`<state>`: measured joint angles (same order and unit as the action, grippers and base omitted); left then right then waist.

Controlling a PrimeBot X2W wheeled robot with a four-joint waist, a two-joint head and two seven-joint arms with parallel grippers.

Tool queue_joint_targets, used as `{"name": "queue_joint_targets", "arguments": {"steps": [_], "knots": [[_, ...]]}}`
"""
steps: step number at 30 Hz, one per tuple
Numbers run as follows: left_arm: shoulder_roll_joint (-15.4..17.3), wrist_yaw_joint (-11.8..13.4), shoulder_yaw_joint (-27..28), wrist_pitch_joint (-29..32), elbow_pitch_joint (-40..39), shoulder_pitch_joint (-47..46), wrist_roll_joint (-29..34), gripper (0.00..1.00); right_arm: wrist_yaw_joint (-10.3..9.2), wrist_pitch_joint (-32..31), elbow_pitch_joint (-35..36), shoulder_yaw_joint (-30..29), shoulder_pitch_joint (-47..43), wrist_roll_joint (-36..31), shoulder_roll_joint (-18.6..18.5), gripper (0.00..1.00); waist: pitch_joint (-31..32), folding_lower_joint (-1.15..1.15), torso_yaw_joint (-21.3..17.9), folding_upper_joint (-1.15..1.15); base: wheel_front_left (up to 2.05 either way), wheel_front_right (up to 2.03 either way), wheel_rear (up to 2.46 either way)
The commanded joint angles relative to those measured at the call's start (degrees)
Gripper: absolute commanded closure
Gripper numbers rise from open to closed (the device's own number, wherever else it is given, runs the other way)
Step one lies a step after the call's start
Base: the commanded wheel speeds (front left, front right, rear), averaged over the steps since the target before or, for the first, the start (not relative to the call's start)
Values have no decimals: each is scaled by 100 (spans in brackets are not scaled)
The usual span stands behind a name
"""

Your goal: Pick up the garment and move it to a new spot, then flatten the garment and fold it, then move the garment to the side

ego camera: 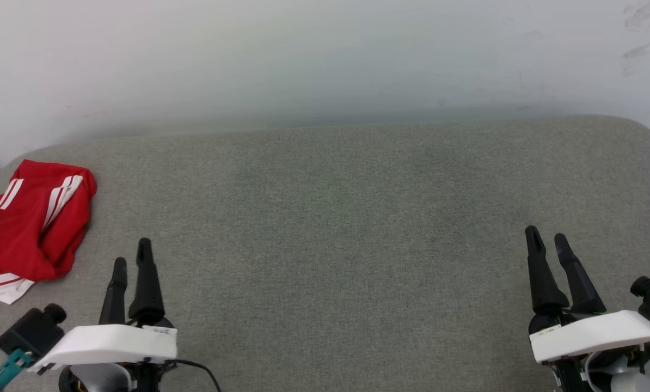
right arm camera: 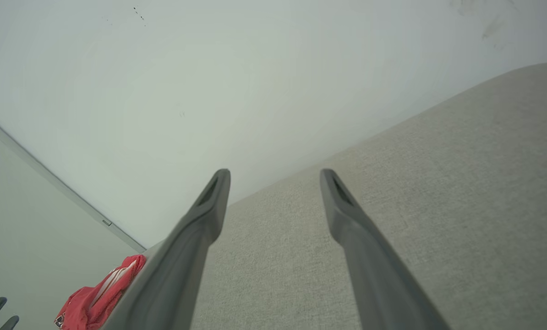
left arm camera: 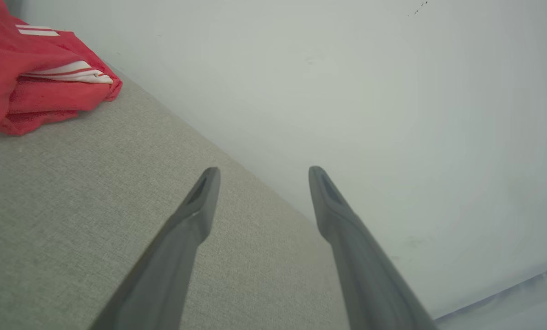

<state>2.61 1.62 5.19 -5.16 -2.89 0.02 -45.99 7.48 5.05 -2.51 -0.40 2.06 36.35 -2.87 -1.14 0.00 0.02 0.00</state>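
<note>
- The left gripper (ego camera: 132,252) is seen at the lower left of the head view, its 2 dark fingers spread wide and pointed toward the wall (ego camera: 325,54).
- In the left wrist view, a broad gap is shown between the fingers of the left gripper (left arm camera: 264,169). Only cushion and wall are seen through it.
- The right gripper (ego camera: 546,233) is seen at the lower right of the head view, also spread wide and well apart from the left one.
- In the right wrist view, the right gripper (right arm camera: 275,171) is shown with its fingers parted wide and bare cushion between them.
- Both grippers are held over a grey woven cushion (ego camera: 325,245). It is touched by neither.
- The garment (ego camera: 31,228) is bunched in a red heap with white stripes at the cushion's left edge. It lies near the left gripper, to its left, and is not touched by it.
- The garment (left arm camera: 30,91) is seen at the upper left of the left wrist view.
- In the right wrist view, the garment (right arm camera: 95,298) is seen at the lower left, partly hidden behind a finger. The tips of the left gripper (right arm camera: 8,309) are seen in the bottom left corner.
- The pale wall is met by the cushion's far edge, and faint scuffs (ego camera: 638,32) are seen at its upper right.
</note>
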Motion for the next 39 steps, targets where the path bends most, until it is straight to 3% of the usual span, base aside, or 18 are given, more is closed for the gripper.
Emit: {"name": "queue_joint_targets", "arguments": {"steps": [1,10,18,39], "knots": [[22,52,-88,-47,-154,6,233,0,1,58,145,30,53,-209,-4,0,-5,0,-1,0,0,0,0],[144,282,-744,-202,-445,61,1402,0,1,211,282,137,-15,-1124,-4,0,-27,0,-15,0,0,0,0],[432,672,-1451,-329,-420,101,1874,0,1,336,327,224,-64,-1984,-3,0,-38,0,-35,0,0,0,0],[869,1125,-2364,-611,-75,17,2994,0,1,622,281,146,-151,-2970,-1,0,-78,0,-94,0,0,0,0]]}}
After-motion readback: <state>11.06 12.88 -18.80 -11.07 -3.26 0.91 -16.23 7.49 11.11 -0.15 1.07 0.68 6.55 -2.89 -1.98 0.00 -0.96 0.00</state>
